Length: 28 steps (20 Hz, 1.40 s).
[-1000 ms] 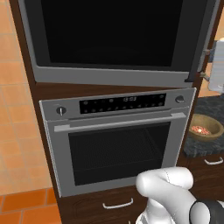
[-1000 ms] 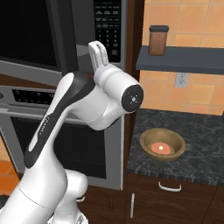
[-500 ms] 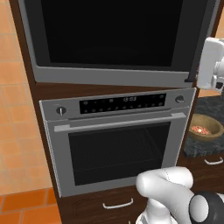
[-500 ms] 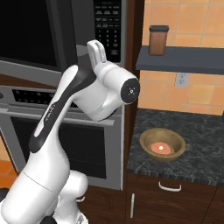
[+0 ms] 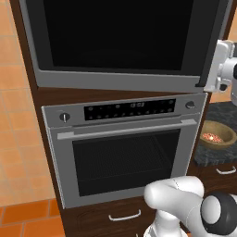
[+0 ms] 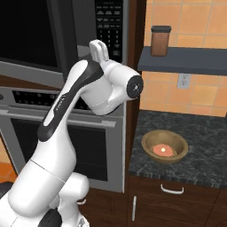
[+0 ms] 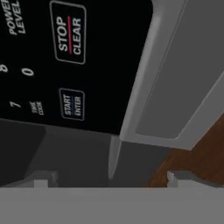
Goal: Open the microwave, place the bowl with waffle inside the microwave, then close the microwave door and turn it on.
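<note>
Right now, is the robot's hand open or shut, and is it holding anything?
Gripper: open, fingers wide apart, holding nothing, close to the microwave keypad.

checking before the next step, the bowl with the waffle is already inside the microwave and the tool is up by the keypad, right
Not quite. The bowl with the waffle sits on the dark counter to the right of the oven, not inside the microwave; the right base view shows it. The tool is up by the keypad, as you said.

keypad [image 7: 52, 65] of microwave [image 5: 115, 41]: STOP CLEAR; START ENTER; POWER LEVEL; TIME COOK; digits 8, 0, 7
</note>
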Motion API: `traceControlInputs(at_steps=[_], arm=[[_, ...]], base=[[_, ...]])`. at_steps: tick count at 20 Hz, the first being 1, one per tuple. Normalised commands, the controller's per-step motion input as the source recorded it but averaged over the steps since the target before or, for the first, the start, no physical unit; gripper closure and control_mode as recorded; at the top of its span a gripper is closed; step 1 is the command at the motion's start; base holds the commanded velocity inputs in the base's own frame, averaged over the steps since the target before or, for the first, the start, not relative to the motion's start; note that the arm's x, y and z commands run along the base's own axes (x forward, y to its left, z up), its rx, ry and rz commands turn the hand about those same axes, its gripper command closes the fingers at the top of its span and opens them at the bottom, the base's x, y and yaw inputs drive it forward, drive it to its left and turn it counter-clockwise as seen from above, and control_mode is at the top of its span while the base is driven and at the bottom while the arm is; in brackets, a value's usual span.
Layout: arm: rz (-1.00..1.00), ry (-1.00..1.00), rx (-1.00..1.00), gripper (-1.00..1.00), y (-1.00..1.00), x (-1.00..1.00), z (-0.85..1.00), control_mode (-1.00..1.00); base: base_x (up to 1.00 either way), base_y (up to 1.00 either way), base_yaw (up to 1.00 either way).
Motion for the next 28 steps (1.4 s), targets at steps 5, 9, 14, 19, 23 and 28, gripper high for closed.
traceControlInputs(at_steps=[5, 9, 14, 19, 23, 28], arm=[[0.07, 0.00, 0.00, -1.00, 0.34, -0.04, 0.00, -1.00], [0.11, 0.00, 0.00, -1.00, 0.45, -0.33, 0.00, -1.00], [0.13, 0.09, 0.00, -1.00, 0.41, -0.65, 0.00, -1.00], [0.18, 0.12, 0.01, -1.00, 0.48, -0.67, 0.04, -1.00], [0.20, 0.13, 0.02, -1.00, 0.72, -0.66, 0.09, -1.00], [0.19, 0.09, 0.03, -1.00, 0.84, -0.87, 0.00, -1.00]], base=[[0.00, 0.00, 0.00], [0.00, 0.00, 0.00], [0.00, 0.00, 0.00], [0.00, 0.00, 0.00], [0.00, 0.00, 0.00], [0.00, 0.00, 0.00]])
